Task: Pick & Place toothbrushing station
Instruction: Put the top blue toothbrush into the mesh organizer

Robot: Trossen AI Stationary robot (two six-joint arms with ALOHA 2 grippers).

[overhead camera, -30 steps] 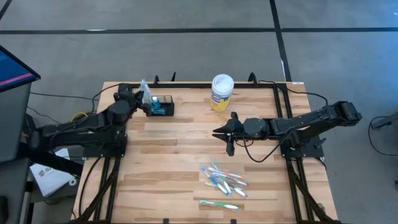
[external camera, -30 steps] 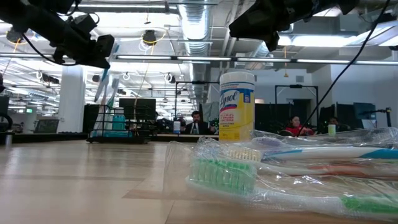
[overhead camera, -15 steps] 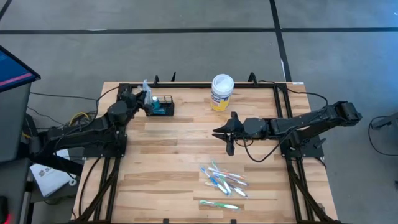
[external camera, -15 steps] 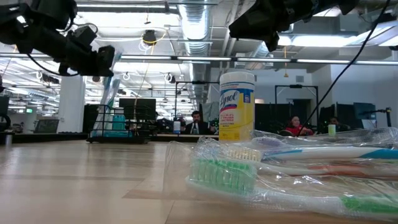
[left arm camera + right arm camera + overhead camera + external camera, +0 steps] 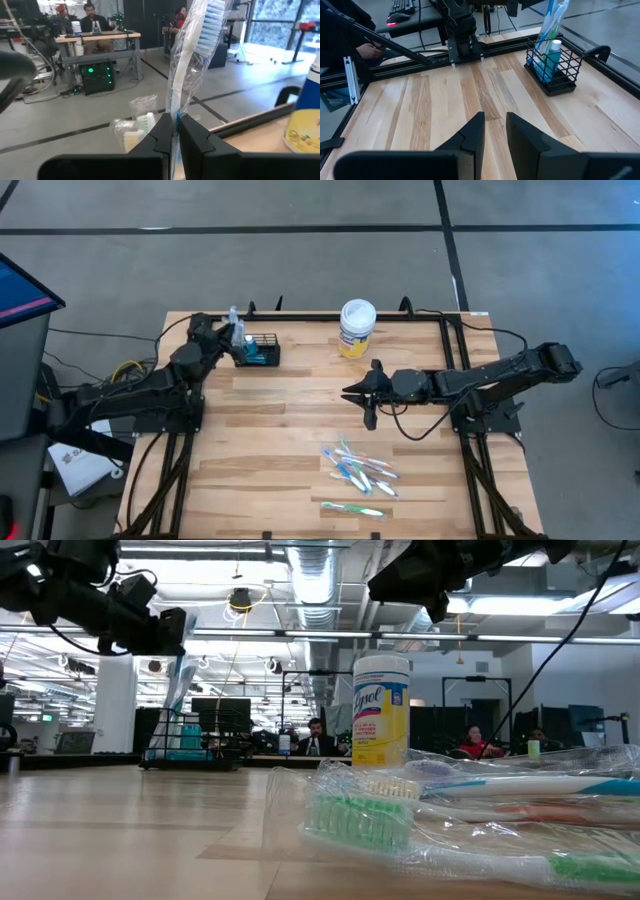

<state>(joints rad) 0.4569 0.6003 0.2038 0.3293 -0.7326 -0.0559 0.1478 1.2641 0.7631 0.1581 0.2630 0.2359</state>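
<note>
High view: left hand [image 5: 174, 131] clamps a wrapped toothbrush [image 5: 192, 45] above the black basket [image 5: 259, 350] — right hand [image 5: 366, 393] waits mid-worktop [image 5: 290, 420], fingers slightly parted, holding nothing.

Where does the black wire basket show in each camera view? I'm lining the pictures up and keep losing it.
High view: basket at the table's far left, beside the left gripper.
Low view: basket far off on the left, under that gripper.
Left wrist view: not in it; a wrapped toothbrush held in the fingers.
Right wrist view: basket at upper right.
Shared landmark in all but the right wrist view: the yellow-labelled tub.
</note>
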